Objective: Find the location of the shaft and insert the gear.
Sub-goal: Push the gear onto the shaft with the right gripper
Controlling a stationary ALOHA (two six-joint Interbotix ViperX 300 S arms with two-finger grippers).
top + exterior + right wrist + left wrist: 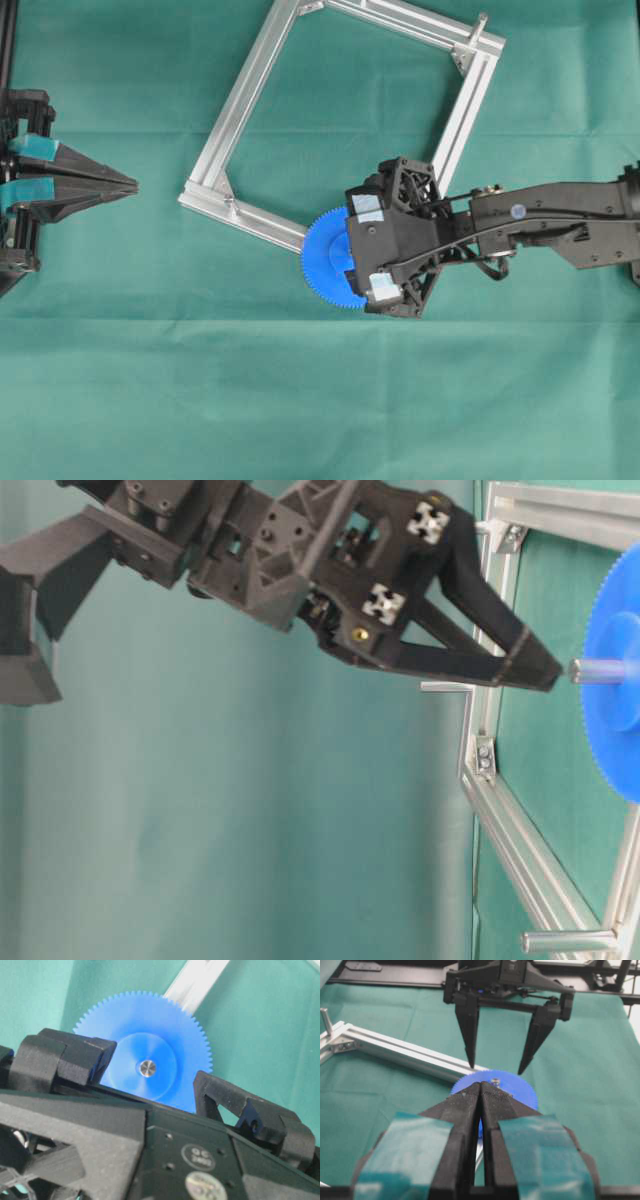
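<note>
We see the right gripper (352, 262) poised over the gear (325, 260), its jaws spread wide. From the left wrist camera its two fingers (470, 1035) point down on either side of the shaft with clear air between the tips, so it holds nothing.

The left gripper (130, 186) sits at the left edge of the overhead view, well apart from the frame (240, 100). Its jaws are pressed together with only a thin seam between them and nothing held, as its own wrist camera shows (480, 1091).

The gear lies flat at the lower corner of the aluminium frame, seated on the shaft (147, 1068). In the right wrist view we see the silvery end of the pin showing through the centre hole of the raised hub, with the toothed rim (200, 1045) partly hidden behind the gripper body.

The table-level view adds what the overhead view hides: the shaft (598, 670) standing out from the hub of the gear (615, 630), and the open tips of the right gripper (545, 675) near its end; whether they touch it we cannot tell. A bare peg (570, 941) stands at another frame corner, and the green cloth (320, 400) covers the table.
</note>
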